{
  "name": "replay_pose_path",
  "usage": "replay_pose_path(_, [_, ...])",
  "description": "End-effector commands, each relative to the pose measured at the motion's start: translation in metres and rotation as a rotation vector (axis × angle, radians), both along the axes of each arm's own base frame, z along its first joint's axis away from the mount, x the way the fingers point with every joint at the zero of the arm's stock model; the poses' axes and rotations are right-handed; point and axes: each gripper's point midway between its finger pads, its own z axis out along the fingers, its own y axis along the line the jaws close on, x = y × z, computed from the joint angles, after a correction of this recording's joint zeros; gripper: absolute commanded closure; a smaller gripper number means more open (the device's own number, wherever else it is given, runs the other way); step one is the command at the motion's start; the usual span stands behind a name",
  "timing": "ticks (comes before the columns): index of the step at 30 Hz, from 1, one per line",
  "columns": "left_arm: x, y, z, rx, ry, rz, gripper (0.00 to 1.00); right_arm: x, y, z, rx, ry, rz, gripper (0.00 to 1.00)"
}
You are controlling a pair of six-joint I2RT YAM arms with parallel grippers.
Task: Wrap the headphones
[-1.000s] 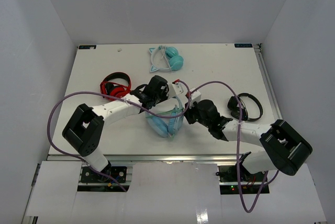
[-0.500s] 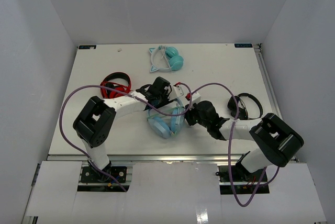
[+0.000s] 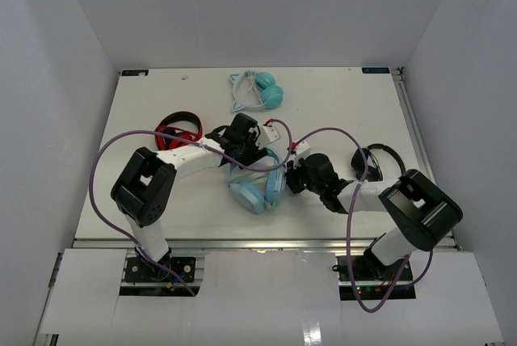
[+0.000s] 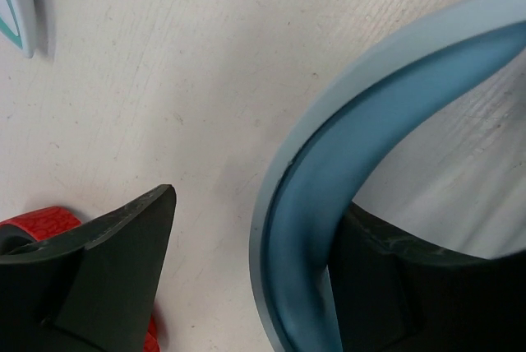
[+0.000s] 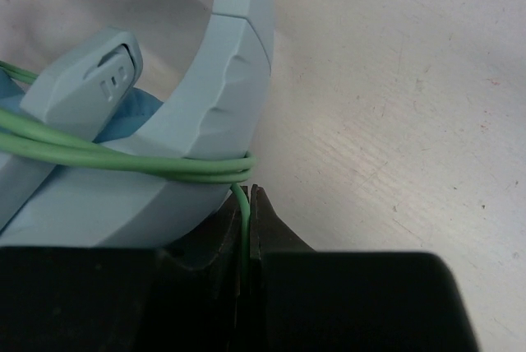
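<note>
The light-blue headphones (image 3: 257,186) lie mid-table with the cups toward me and the headband (image 4: 345,146) arching toward the back. My left gripper (image 3: 242,142) is open and straddles the headband. The band rests by the right finger (image 4: 411,286), and bare table shows between it and the left finger (image 4: 107,278). The pale-green cable (image 5: 123,159) loops twice round the headband's side (image 5: 230,81). My right gripper (image 3: 296,178) sits just right of the headphones. The right gripper (image 5: 249,204) is shut on the cable's free end.
A red-and-black pair (image 3: 179,132) lies close to the left of the left gripper, and its red pad (image 4: 33,220) shows beside the left finger. A teal cat-ear pair (image 3: 258,91) is at the back. A black pair (image 3: 380,164) sits right. Purple arm cables arch over the middle.
My left gripper has opened and let go of the headband. The headphones shifted slightly. The right gripper stayed shut on the cable and drew a little closer to the headphones.
</note>
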Motion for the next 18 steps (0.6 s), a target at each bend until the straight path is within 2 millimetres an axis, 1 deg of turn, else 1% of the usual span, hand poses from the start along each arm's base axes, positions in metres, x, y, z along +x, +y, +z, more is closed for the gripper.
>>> replay_pose_path(1, [0.01,-0.015,0.049,-0.135,-0.083,-0.007,0.06,0.018,0.017,0.025,0.089,-0.046,0.01,0.91])
replay_pose_path(3, [0.011,-0.015,0.051,-0.143,-0.089,-0.005,0.05,0.02,0.014,0.025,0.093,-0.041,0.003,0.88])
replay_pose_path(7, [0.012,-0.015,0.053,-0.149,-0.093,-0.003,0.05,0.022,0.008,0.022,0.105,-0.017,-0.007,0.79])
replay_pose_path(11, [0.012,-0.016,0.057,-0.158,-0.099,-0.002,0.05,0.023,0.009,0.018,0.106,0.006,0.003,0.71])
replay_pose_path(13, [0.012,-0.017,0.059,-0.166,-0.099,-0.002,0.05,0.024,0.008,0.016,0.098,0.019,-0.001,0.7])
replay_pose_path(18, [0.013,-0.018,0.064,-0.179,-0.106,0.002,0.05,0.027,0.004,0.013,0.093,0.034,-0.019,0.7])
